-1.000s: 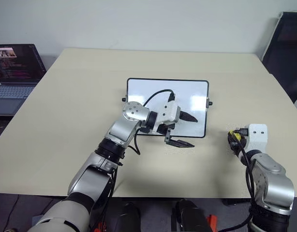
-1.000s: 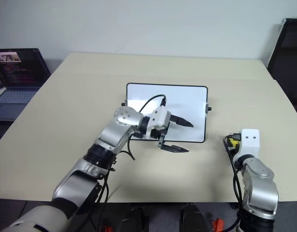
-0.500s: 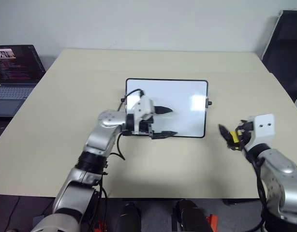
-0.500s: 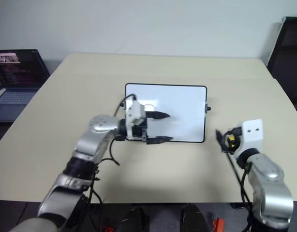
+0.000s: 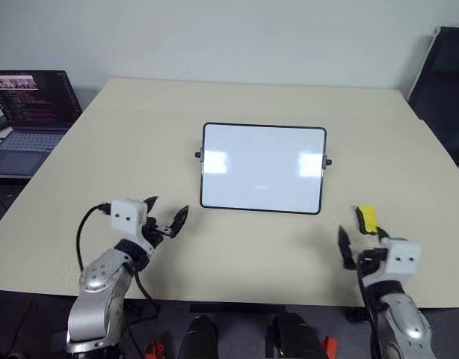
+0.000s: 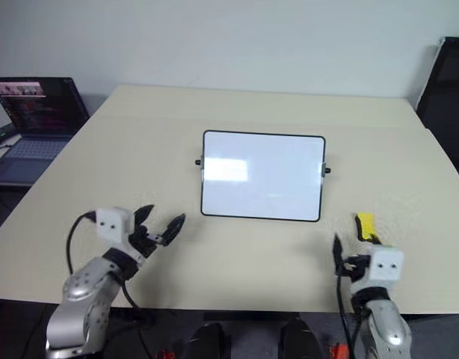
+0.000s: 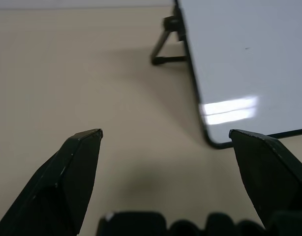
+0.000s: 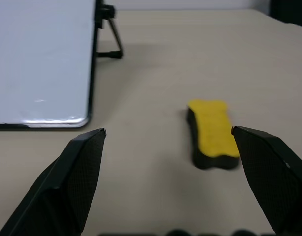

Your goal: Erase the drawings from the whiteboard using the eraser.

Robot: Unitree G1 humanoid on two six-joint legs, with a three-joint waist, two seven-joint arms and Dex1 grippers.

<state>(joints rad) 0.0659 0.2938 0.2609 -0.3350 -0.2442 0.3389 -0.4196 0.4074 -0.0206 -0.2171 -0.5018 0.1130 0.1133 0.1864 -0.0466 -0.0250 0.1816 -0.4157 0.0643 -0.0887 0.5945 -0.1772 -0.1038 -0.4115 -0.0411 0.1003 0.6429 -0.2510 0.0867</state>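
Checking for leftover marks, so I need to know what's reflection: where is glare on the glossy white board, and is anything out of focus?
Left eye view: two bright glare patches on the glossy white whiteboard, near each short side. Left wrist view: one bright streak near its corner. Right wrist view: the small yellow eraser on the beige table looks slightly soft.

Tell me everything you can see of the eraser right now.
The eraser is a small oblong block with a bright yellow top and a dark, near-black underside, its ends rounded. It lies flat on the beige table, yellow face up, off the whiteboard's right near corner and clear of its frame. Nothing holds or touches it: the right gripper sits just short of it, fingers spread wide, the eraser lying ahead between them toward the right finger.
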